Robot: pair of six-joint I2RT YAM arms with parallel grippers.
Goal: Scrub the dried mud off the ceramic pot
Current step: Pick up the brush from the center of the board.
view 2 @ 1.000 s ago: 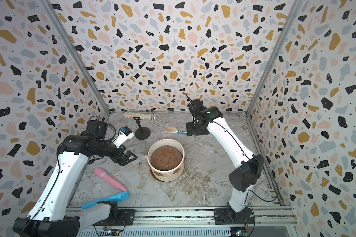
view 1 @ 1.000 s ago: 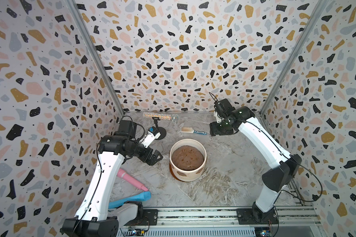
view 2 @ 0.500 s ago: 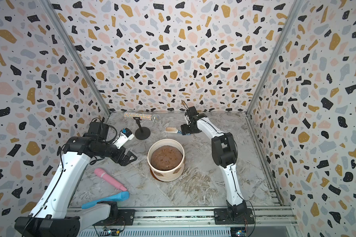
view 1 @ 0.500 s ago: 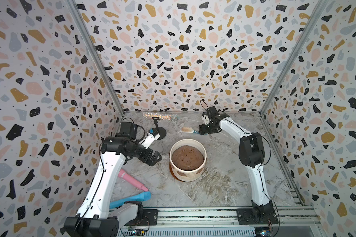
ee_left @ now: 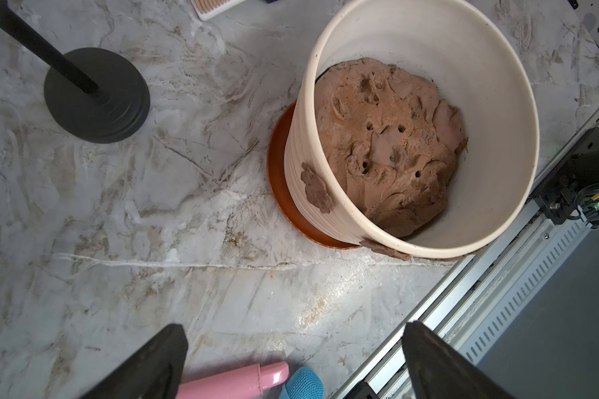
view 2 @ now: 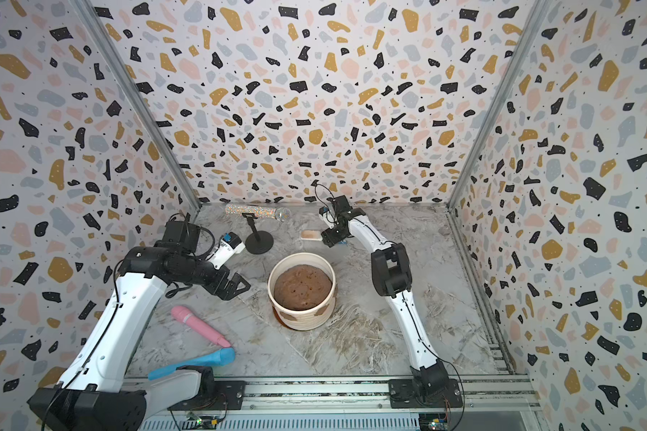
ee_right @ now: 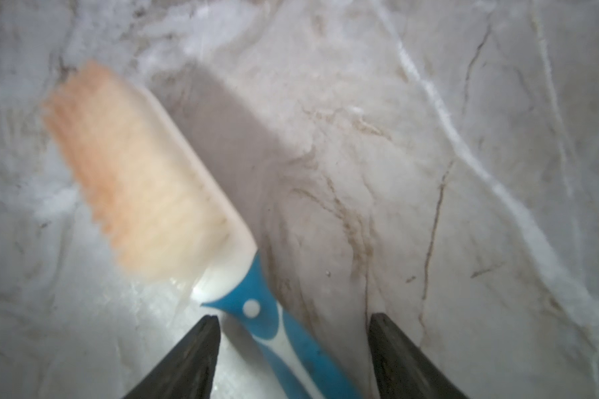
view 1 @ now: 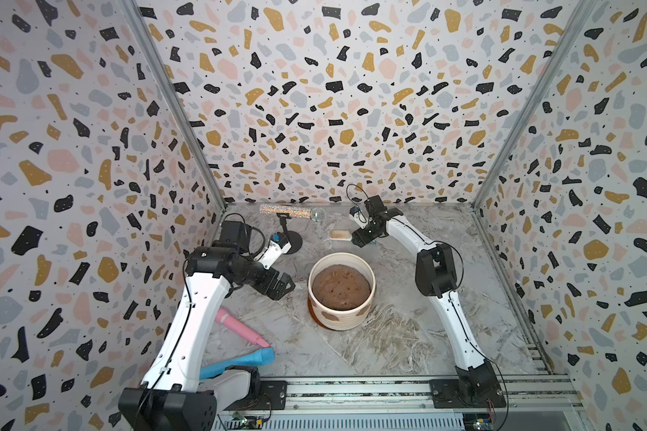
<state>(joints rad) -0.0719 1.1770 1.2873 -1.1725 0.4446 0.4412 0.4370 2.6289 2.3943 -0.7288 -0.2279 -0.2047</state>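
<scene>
Soil (view 1: 340,287), packed into a lumpy reddish-brown dome pitted with small holes, fills the ceramic pot (view 1: 346,324). The pot is a ribbed cream-white cylinder standing upright on a smooth terracotta-brown saucer (ee_left: 277,165), near the middle of the marble-patterned table (view 1: 408,336). Patches of dried mud (ee_left: 317,188) cling to the pot's outer wall, flat, matte and ragged-edged. One sits just under the rim on the side facing the left arm, and others show on the wall nearest the rail in both top views. The left gripper (ee_left: 294,326) hangs over the table just beside the pot, its dark tapered fingers spread wide with nothing between them. At the back of the table, well apart from the pot, the right gripper (ee_right: 293,319) is lowered over a scrubbing brush (ee_right: 135,172). Its fingers are parted on either side of the brush's glossy blue-and-white plastic handle, and bare table shows between the handle and one finger. The brush's long block of pale, peach-tinted bristles is blurred in the right wrist view. Near the left arm, a black stand (ee_left: 97,96) with a round, stepped base and a thin stem carries a glitter-coated microphone (view 1: 292,212). A smooth pink microphone (view 1: 240,328) and a blue microphone (view 1: 240,360) with a textured rounded head lie on the table close to that arm's base. Terrazzo-print walls (view 1: 352,93) enclose the scene on three sides.
</scene>
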